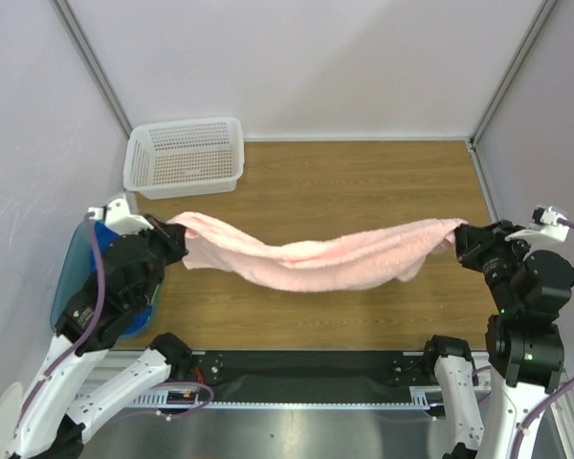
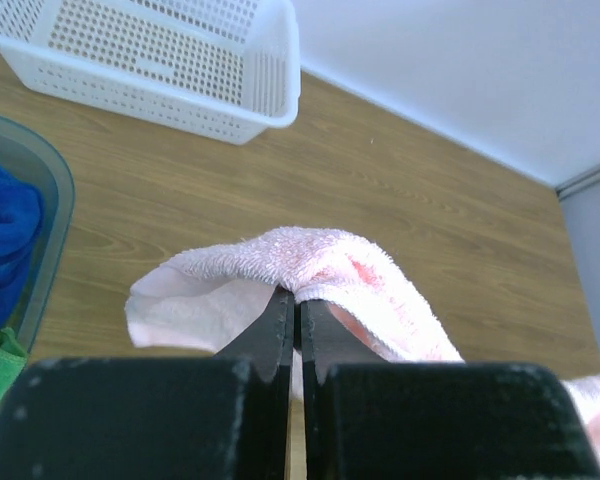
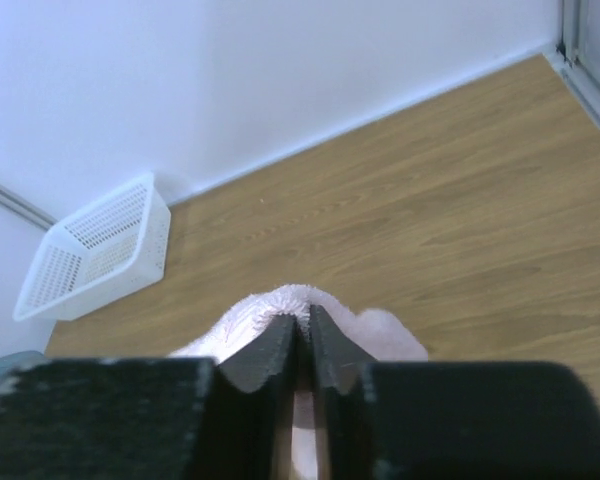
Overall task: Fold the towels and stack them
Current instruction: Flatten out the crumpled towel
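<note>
A pink towel (image 1: pixel 320 260) hangs stretched between my two grippers above the wooden table, sagging in the middle. My left gripper (image 1: pixel 175 232) is shut on the towel's left end; in the left wrist view the gripper (image 2: pixel 299 300) pinches the towel (image 2: pixel 310 260) at its tips. My right gripper (image 1: pixel 462 237) is shut on the towel's right end; in the right wrist view the gripper (image 3: pixel 303 326) pinches the towel (image 3: pixel 270 305), which bunches over the tips.
A white perforated basket (image 1: pixel 185 156) stands at the back left of the table (image 1: pixel 364 172). A blue-tinted bin (image 1: pixel 77 273) with blue (image 2: pixel 5 240) and green cloths sits at the left edge, under the left arm. Walls close in on three sides.
</note>
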